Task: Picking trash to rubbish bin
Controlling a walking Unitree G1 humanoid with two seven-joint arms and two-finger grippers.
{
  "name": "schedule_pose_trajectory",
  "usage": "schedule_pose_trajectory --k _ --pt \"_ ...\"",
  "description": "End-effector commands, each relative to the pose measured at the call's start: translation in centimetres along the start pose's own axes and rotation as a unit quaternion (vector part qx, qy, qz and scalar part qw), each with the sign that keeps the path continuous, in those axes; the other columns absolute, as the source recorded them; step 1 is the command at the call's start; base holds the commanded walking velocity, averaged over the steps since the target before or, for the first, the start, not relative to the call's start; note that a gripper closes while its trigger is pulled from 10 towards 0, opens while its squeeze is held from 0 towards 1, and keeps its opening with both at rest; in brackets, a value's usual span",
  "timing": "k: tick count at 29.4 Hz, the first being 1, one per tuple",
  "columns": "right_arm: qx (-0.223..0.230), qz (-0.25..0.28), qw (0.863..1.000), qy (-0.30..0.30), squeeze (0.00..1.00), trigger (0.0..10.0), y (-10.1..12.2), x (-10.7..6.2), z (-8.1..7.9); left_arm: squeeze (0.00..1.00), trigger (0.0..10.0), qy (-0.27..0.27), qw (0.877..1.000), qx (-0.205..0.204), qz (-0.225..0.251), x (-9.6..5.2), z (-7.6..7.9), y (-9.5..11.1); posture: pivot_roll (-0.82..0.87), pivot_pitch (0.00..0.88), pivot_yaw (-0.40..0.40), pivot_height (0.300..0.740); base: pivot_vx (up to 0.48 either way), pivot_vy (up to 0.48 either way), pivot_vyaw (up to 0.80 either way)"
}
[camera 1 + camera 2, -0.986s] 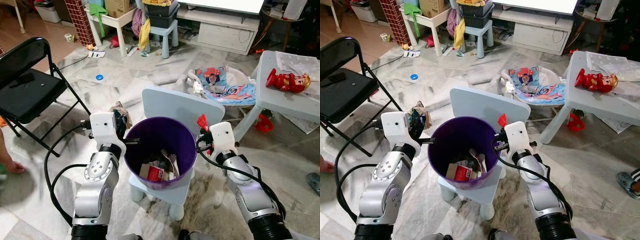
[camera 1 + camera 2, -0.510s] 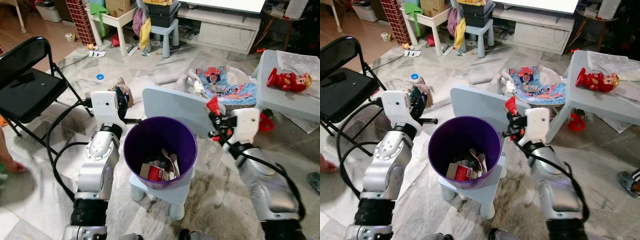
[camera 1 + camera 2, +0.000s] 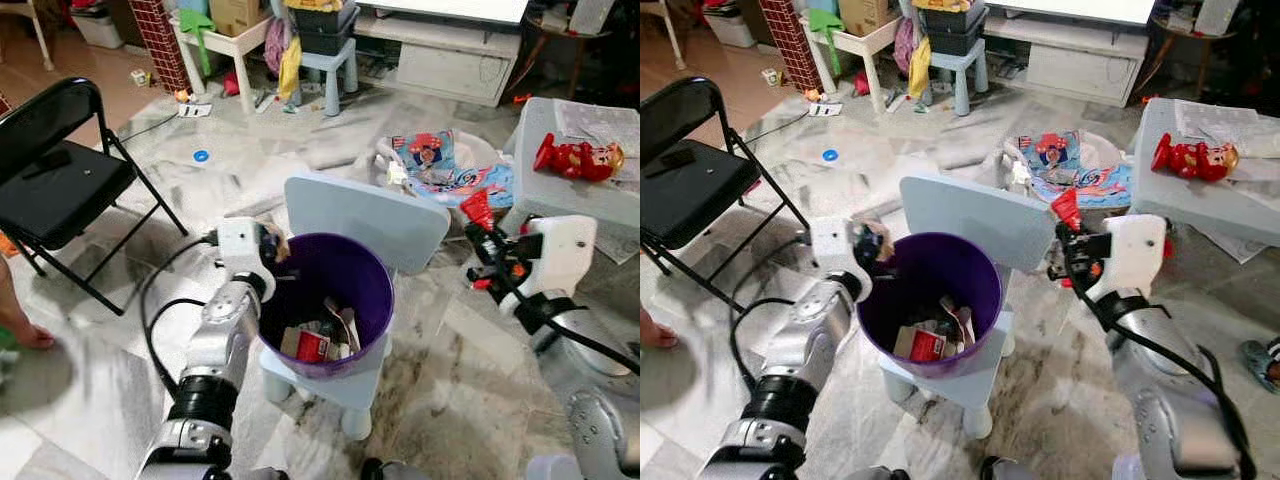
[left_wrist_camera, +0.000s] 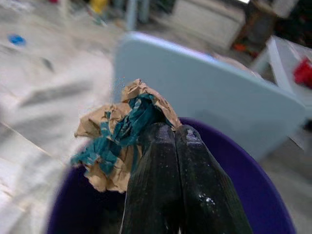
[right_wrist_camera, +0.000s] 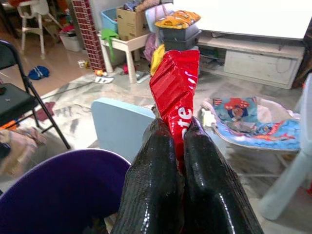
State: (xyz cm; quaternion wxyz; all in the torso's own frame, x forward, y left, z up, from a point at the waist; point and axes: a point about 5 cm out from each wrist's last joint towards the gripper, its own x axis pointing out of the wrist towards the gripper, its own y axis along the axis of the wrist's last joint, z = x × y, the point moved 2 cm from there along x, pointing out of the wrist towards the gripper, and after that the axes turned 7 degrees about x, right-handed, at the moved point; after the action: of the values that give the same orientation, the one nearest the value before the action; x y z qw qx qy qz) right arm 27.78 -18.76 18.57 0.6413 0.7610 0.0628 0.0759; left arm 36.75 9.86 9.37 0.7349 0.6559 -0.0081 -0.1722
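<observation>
- purple bin (image 3: 372, 285)
- pale blue small chair (image 3: 365, 215)
- brown-and-teal crumpled paper (image 4: 122, 131)
- red wrapper (image 5: 175, 83) (white lettering)
- black folding chair (image 3: 55, 180)
- grey-veined white marble floor (image 3: 120, 380)
- red doll (image 3: 577, 158)

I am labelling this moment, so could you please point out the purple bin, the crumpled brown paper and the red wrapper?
purple bin (image 3: 375, 275): left eye view, on its right rim.
crumpled brown paper (image 4: 109, 146): left wrist view, on its middle.
red wrapper (image 5: 174, 83): right wrist view, on its upper half.

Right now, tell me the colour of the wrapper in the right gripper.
Red wrapper with white lettering, clearest in the right wrist view.
</observation>
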Motion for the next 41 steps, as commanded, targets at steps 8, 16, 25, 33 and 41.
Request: schedule_pose_trajectory --k 8,16,25,33,41 --pt "-0.004 0.000 1.000 -0.006 0.00 10.0 0.9 -0.7 0.0 1.00 10.0 -0.037 0.998 -0.027 -0.033 0.6 1.8 -1.4 -0.15 0.140 0.022 0.740 0.000 0.000 0.00" --pt "-0.001 -0.007 1.000 -0.003 0.00 10.0 0.9 -0.6 -0.2 1.00 10.0 -0.029 0.998 -0.033 -0.042 0.3 1.5 -2.4 -0.14 0.145 0.013 0.740 0.000 0.000 0.00" --pt "0.027 -0.016 0.999 0.004 0.00 10.0 -0.7 1.2 -0.9 1.00 10.0 0.047 0.999 0.008 0.025 -3.3 -0.4 -0.9 -0.02 0.144 0.023 0.740 0.000 0.000 0.00" --pt "0.063 -0.069 0.995 0.024 0.00 10.0 -4.9 4.4 -2.1 1.00 10.0 0.131 0.991 0.030 0.024 -10.1 -3.7 -1.2 0.12 0.143 0.019 0.740 0.000 0.000 0.00" --pt "0.077 -0.115 0.988 0.062 0.00 10.0 -8.3 6.7 -4.4 1.00 10.0 0.155 0.987 0.044 0.002 -14.0 -3.6 -1.4 0.20 0.141 0.005 0.740 0.000 0.000 0.00"
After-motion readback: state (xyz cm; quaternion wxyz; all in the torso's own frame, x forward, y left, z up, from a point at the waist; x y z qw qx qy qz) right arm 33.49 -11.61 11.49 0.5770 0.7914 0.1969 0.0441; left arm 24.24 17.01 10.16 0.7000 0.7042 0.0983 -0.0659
